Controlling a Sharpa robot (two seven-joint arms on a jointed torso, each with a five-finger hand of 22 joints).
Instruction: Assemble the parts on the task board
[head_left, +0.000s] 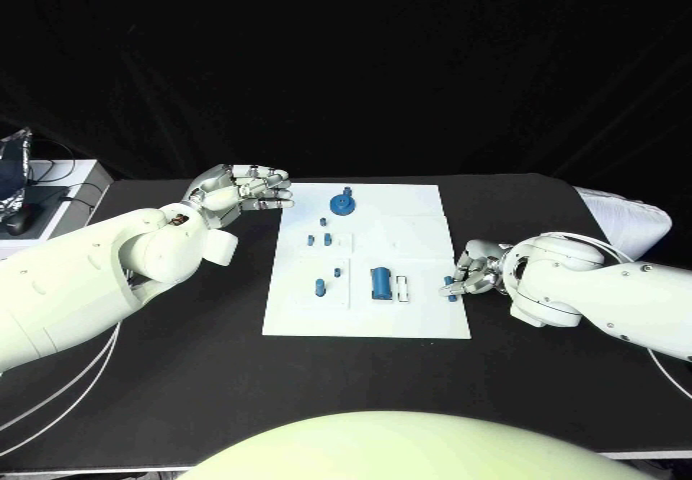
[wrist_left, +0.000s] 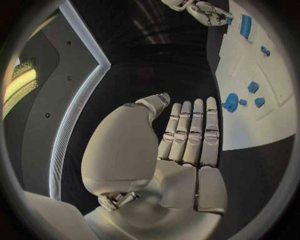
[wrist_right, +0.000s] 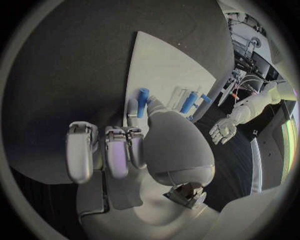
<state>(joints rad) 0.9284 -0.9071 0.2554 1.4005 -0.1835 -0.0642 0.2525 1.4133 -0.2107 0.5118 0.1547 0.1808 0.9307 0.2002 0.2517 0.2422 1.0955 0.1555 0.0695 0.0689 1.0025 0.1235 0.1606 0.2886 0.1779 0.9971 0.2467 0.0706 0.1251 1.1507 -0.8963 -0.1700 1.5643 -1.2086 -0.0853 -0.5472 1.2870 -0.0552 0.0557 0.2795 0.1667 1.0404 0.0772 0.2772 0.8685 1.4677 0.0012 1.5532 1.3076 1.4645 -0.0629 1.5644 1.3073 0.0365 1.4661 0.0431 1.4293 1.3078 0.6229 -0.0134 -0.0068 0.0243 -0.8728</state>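
White and flat, the task board (head_left: 372, 318) lies in the middle of the black table (head_left: 173, 400) with blue parts spread over it: a round knobbed piece (head_left: 345, 204) at the far end, a pair of small pieces (head_left: 322, 239) below it, a single small piece (head_left: 339, 271), another (head_left: 319, 288) nearer on the left, and a larger blue cylinder (head_left: 381, 283) near the middle of the near half.

The right hand (head_left: 473, 270) sits at the board's right edge with its fingers curled; the right wrist view shows a small blue part (wrist_right: 143, 101) at its fingertips — I judge it not yet pinched there, though the contact is partly hidden. The left hand (head_left: 242, 190) hovers off the board's far left corner, fingers straight and together, holding nothing.

The step in hand looks like picking up and carrying that small part to its seat. The next move calls for lining it up over the right socket and keeping it upright as it goes down — a loose pinch could let it tip.
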